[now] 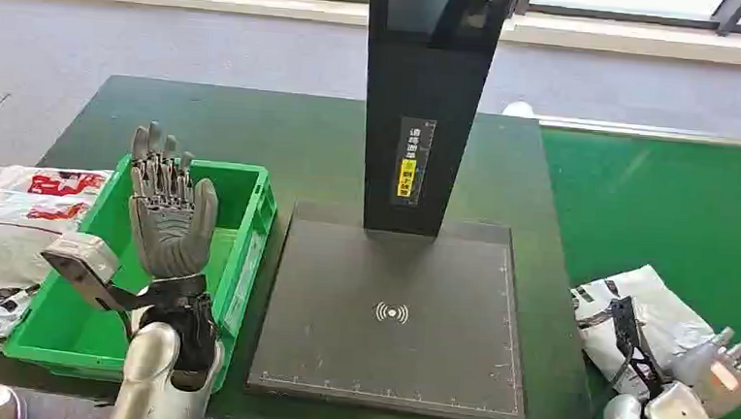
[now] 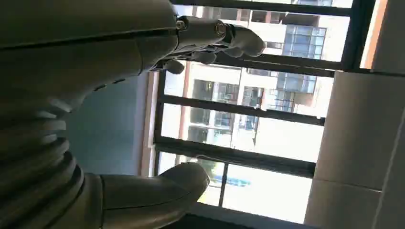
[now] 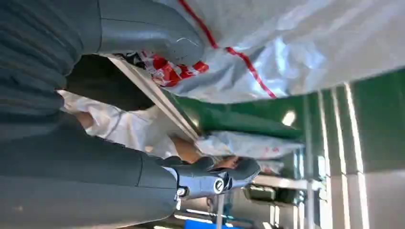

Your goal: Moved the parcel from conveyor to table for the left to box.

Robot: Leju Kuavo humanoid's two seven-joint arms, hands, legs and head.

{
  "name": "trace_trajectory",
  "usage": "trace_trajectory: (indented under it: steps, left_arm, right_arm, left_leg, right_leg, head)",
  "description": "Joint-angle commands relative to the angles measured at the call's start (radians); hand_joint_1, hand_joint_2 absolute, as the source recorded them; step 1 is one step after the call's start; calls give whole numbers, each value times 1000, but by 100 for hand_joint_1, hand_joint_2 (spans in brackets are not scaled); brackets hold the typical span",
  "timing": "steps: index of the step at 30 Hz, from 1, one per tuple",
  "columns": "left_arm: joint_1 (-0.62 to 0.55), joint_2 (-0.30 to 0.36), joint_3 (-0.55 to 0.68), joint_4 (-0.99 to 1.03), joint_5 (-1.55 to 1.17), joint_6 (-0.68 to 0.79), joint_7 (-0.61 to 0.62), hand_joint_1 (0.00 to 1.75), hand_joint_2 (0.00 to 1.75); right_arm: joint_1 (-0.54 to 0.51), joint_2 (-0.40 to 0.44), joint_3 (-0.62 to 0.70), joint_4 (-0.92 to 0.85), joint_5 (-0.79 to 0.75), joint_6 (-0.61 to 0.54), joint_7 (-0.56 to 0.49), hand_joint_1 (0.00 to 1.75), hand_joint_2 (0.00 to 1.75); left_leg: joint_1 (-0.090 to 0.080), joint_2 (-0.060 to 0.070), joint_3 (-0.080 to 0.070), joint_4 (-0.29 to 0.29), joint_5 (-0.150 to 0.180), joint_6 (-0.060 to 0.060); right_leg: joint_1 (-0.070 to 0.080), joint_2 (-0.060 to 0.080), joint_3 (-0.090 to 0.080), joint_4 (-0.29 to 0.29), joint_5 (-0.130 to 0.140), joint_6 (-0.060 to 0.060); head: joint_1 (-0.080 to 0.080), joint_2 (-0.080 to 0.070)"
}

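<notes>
The right hand (image 1: 721, 367) reaches toward a white plastic parcel with red and black print (image 1: 647, 314) on the green conveyor belt (image 1: 678, 204), apparently to carry it to the dark tabletop (image 1: 283, 141). The left hand (image 1: 168, 207) waits upright, fingers spread and holding nothing, above the green plastic crate (image 1: 247, 251).

Bright green box (image 1: 249, 223) sits left of the black scanner plate (image 1: 394, 318); white parcel (image 1: 652, 314) with black print lies on the green conveyor (image 1: 678, 209), right of that plate.
</notes>
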State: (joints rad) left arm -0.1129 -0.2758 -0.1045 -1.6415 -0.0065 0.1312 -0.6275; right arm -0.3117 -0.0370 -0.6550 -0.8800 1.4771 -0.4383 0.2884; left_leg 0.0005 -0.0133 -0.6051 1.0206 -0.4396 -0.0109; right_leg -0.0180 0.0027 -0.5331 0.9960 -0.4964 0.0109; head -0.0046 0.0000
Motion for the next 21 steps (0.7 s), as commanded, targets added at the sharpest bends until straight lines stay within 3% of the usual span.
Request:
trace_trajectory:
  steps: [1,6,7,21]
  left_arm:
    - [36,-22,28,32,-4,10,8,0,175]
    - [26,-21,25,45,-1,8,15,0,175]
    - [24,-21,24,49,-1,8,14,0,175]
    - [25,-24,22,49,-2,8,14,0,175]
  right_arm:
    - [-82,-34,-90,187,23,83,69,0,175]
    - [-91,-72,-116,294,15,268,68,0,175]
    - [-91,-78,-114,308,10,288,52,175,175]
    - [-98,-76,-119,312,-7,251,34,175,175]
  left_leg:
    - [0,4,5,-4,0,-1]
    - [0,2,4,-3,0,0]
    - [0,2,5,-4,0,0]
    - [0,1,4,-2,0,0]
  right_leg:
    - [0,3,3,-4,1,-1]
    - [0,1,4,-3,0,-1]
    - [0,0,5,-5,1,-1]
    - [0,0,4,-3,1,-1]
  head:
    - [0,0]
    - [0,0]
    - [0,0]
    - [0,0]
